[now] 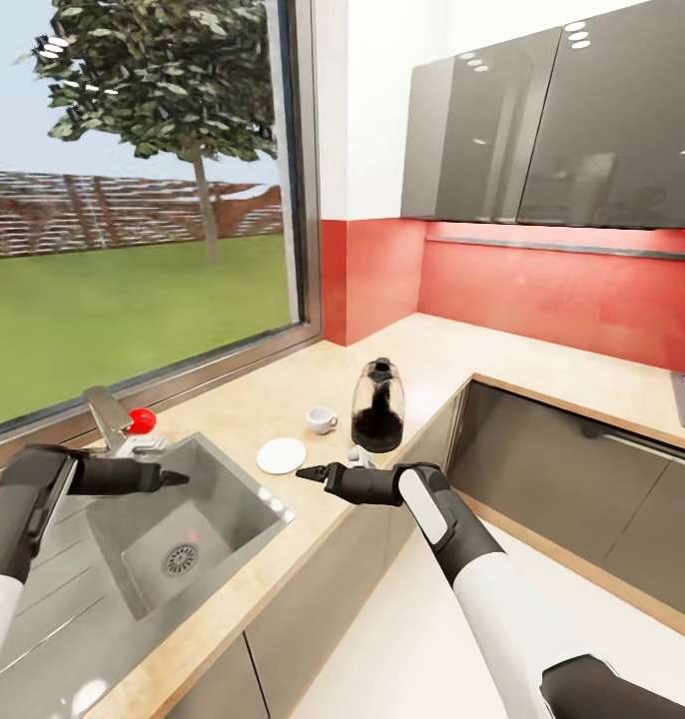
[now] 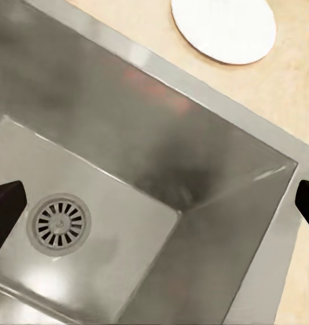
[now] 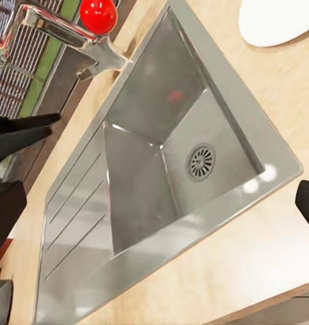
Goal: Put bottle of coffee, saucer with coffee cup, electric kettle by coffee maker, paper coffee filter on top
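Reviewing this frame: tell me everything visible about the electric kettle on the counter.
The electric kettle stands upright on the light wood-coloured kitchen countertop, near the inner corner of its front edge. It has a rounded clear-glass body through which dark shapes show, a black base and a black lid with a knob on top. Its base rests on the counter; nothing else touches it. The white coffee cup sits apart beside it, the saucer further toward the sink. The right gripper hovers nearby without contact.
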### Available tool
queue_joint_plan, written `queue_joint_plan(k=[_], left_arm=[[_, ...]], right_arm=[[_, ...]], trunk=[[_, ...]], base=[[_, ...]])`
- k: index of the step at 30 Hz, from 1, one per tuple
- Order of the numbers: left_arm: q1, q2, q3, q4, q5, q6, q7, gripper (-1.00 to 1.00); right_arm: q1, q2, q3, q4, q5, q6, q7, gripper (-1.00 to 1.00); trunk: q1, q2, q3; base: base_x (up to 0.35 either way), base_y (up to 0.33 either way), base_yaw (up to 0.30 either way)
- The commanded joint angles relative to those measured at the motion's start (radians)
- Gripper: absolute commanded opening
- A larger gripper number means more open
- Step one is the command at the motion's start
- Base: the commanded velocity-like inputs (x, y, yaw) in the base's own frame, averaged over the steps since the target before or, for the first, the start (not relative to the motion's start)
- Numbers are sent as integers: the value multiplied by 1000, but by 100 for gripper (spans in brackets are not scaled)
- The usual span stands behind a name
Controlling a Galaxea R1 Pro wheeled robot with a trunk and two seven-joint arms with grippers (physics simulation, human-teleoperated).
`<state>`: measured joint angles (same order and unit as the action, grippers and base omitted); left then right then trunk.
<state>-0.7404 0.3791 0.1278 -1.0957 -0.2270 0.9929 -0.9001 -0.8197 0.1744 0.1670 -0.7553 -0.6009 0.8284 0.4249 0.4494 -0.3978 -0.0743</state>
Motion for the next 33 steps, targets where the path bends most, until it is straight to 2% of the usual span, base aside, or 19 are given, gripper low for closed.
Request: queue_joint_plan(k=[1, 4, 6, 7, 9, 14, 18, 24, 33], left_arm=[[-2, -8, 1, -11, -11, 4, -3, 100], [-7, -32, -2, -22, -12, 2, 39, 100], [-21, -59, -3, -28, -10, 2, 115, 100], [-24, -65, -3, -28, -9, 2, 136, 100], [-36, -95, -3, -30, -6, 3, 197, 100], [-52, -145, -5, -31, -4, 4, 236, 100], [-54, -157, -18, -32, -3, 7, 241, 100], [-47, -162, -67, -37, -3, 13, 243, 100], [-42, -161, -78, -37, -2, 13, 244, 100]], right_arm=[[-1, 0, -1, 0, 3, 3, 4, 100], [-1, 0, -1, 0, 2, 3, 7, 100], [-1, 0, 0, -1, 2, 2, 9, 100], [-1, 0, 0, -2, 1, 3, 9, 100], [-1, 0, 0, -2, 1, 3, 10, 100], [-1, 0, -1, -2, 1, 3, 8, 100], [-1, 0, -2, -1, 1, 3, 7, 100], [-1, 0, -2, -1, 1, 3, 6, 100], [-1, 0, -1, 3, 4, 3, 6, 100]], trunk=[[1, -2, -2], [1, -2, -2], [1, -2, -2], [1, -2, -2], [1, -2, -2], [1, -2, -2], [1, -2, -2], [1, -2, -2], [1, -2, -2]], base=[[0, 0, 0], [0, 0, 0], [0, 0, 0], [0, 0, 0], [0, 0, 0], [0, 0, 0], [0, 0, 0], [0, 0, 0], [193, 0, 0]])
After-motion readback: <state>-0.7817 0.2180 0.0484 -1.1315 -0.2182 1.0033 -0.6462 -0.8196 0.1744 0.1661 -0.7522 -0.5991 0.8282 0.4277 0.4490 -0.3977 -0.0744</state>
